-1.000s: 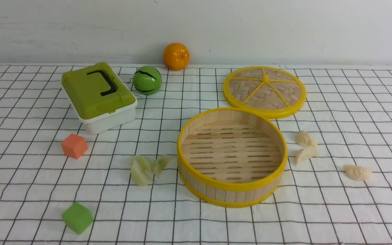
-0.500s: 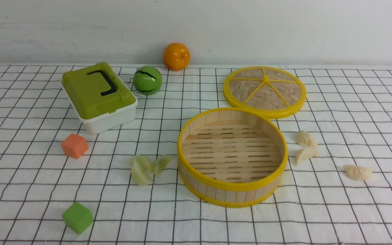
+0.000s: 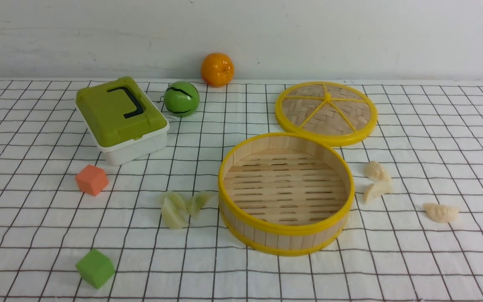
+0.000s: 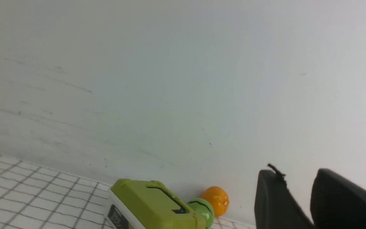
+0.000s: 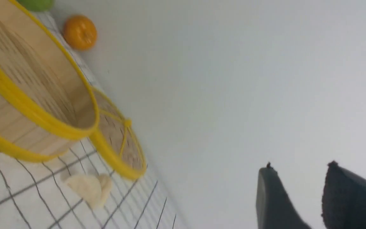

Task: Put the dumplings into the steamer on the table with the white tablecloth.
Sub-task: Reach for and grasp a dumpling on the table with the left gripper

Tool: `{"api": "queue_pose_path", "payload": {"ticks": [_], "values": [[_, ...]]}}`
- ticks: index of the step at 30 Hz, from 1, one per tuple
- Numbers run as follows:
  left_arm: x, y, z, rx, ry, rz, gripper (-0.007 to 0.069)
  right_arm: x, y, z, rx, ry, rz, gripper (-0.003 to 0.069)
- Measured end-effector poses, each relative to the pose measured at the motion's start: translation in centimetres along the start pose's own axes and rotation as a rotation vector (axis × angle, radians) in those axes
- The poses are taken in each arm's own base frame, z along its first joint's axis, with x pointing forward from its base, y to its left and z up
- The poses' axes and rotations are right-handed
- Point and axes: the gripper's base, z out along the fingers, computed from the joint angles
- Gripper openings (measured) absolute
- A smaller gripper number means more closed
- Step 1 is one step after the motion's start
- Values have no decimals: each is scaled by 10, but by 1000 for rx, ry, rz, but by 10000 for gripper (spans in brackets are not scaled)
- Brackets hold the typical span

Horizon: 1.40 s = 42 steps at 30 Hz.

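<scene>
I see the table (image 3: 434,126) under a gridded white cloth (image 3: 36,218). The steamer (image 3: 285,230) sits mid-table, with its lid (image 3: 326,112) flat just behind it. Green dumplings (image 3: 180,205) bunch just left of the steamer. Two white dumplings (image 3: 377,180) lie just right of it, and a third (image 3: 440,212) lies farther right. Back left are a box (image 3: 120,117), a ball (image 3: 181,99) and an orange (image 3: 217,69). Front left are an orange cube (image 3: 92,179) and a green cube (image 3: 95,268).

Bright even light; faint shadows; R wrist blurry.
</scene>
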Motion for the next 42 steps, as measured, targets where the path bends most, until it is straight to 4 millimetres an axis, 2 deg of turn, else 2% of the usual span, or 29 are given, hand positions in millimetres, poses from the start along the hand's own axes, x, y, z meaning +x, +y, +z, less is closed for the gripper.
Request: {"api": "queue_pose_path", "payload": {"ticks": [2,7,11,15,17,18,21,23,24,26,29,32,34,38,42], "values": [[0,0,0,-1,-1,-53,183,-7,3,0,-34,-76,-52,240],[-2,0,0,6,-22,-387,183,-31,11,-6,-112,-359,-90,236],[-9,-5,2,28,-18,-404,120,-41,2,-9,-40,-457,37,235],[-43,-19,8,31,-17,-345,-2,-41,-29,-10,181,-459,339,235],[-68,-28,18,-5,18,-309,-13,-36,-54,-11,331,-404,571,235],[-68,-27,21,-24,42,-301,-13,-34,-56,-11,343,-383,599,235],[-87,-32,50,-124,171,-210,-13,-20,-84,-12,511,-233,1019,223],[-88,-31,66,-161,230,-156,-13,-12,-87,-7,531,-128,1166,192],[-84,-29,76,-184,276,-136,-13,-7,-85,-4,524,-63,1205,171],[-68,-22,101,-243,392,-123,-13,8,-74,12,470,153,1245,76],[-49,-15,119,-326,556,-114,-13,24,-64,26,434,331,1299,-7],[-31,-16,136,-394,801,-68,-13,35,-56,36,441,465,1447,-18],[-19,-24,145,-390,970,-26,-13,35,-56,44,411,505,1511,-18],[9,-46,162,-248,1257,98,-13,25,-59,65,201,493,1404,-11],[42,-77,175,-28,1443,169,-13,24,-59,89,50,509,1289,-8]]}}
